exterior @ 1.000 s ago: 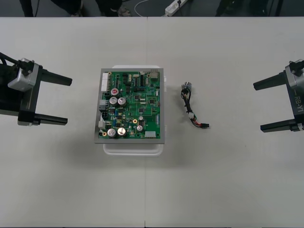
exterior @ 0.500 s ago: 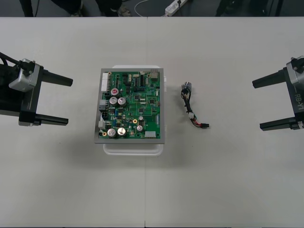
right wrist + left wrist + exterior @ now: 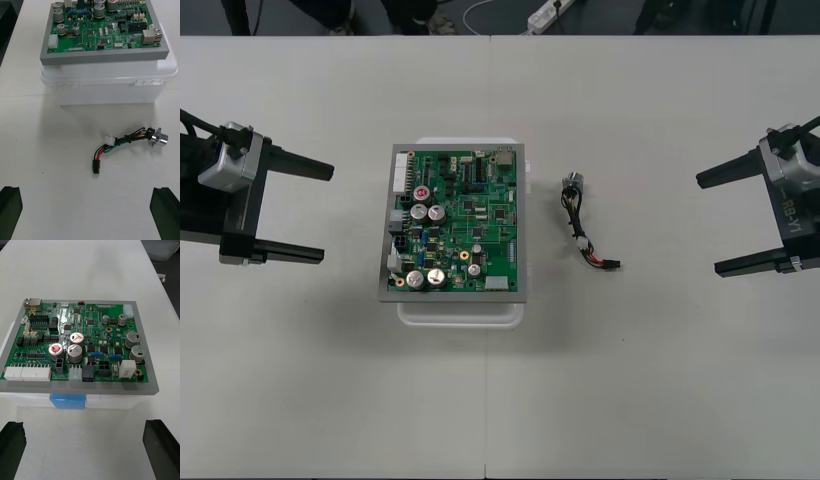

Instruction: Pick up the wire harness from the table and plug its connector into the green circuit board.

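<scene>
Movement since the earlier front view belongs to the right gripper [image 3: 709, 225] alone. It has slid inward from the right edge of the table [image 3: 630, 380] toward the wire harness [image 3: 582, 225], yet it is well apart from it and touches nothing. Its two black fingers [image 3: 740, 170] stand wide apart with nothing between them. In the right wrist view the harness [image 3: 123, 144] lies on the table ahead of them, between the gripper and the green circuit board [image 3: 105, 30].

The left gripper [image 3: 325, 214] is where it was, at the table's left side. It is spread just as wide and equally empty, pointing toward the board.

The harness has not shifted. It lies flat on the table just to the right of the board, apart from it. Its round metal socket [image 3: 572, 183] is at the far end and its small black plug [image 3: 612, 264] at the end nearer the robot, not in the board. Red, black and green wires run between them, with a small white connector [image 3: 110, 140] partway along.

The board rests on its white base [image 3: 460, 312]. A blue block [image 3: 68, 402] shows on the base under the board's edge that faces the left gripper.

White lettering [image 3: 790, 222] on the right gripper's side reads "RB-Y1". The fine white print on the board is too small to read.
</scene>
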Robot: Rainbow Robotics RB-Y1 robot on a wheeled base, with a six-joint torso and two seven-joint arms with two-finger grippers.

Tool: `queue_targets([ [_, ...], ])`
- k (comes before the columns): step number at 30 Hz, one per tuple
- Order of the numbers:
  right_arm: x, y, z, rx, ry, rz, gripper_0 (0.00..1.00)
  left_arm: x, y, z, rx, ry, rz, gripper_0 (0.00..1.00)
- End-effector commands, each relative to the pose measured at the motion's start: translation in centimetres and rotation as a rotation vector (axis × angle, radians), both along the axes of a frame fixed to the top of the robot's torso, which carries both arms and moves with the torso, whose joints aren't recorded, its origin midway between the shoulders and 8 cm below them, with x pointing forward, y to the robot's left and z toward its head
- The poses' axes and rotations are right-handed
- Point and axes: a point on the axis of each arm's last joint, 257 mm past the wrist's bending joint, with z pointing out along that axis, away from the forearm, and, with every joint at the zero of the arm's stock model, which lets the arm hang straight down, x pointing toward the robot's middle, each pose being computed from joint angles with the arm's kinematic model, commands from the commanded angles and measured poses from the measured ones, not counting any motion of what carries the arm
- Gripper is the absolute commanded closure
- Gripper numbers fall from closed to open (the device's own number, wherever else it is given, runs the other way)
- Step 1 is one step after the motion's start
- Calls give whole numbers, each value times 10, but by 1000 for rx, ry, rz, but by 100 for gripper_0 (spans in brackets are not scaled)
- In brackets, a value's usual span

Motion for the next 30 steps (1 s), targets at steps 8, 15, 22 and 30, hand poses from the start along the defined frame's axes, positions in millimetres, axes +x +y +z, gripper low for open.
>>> queue_targets([
  [8,7,-3,-11,-149,-23,36,0,-11,-9,17,43,52,-42,8],
  [15,16,-11,-30,-237,-10,-5,0,-9,-14,27,42,47,-44,8],
  [22,23,-14,-38,-314,-53,-35,0,-13,-24,25,55,76,-69,9],
  [30,24,-8,-42,-341,-25,-123,0,-13,-32,36,47,77,-79,8],
])
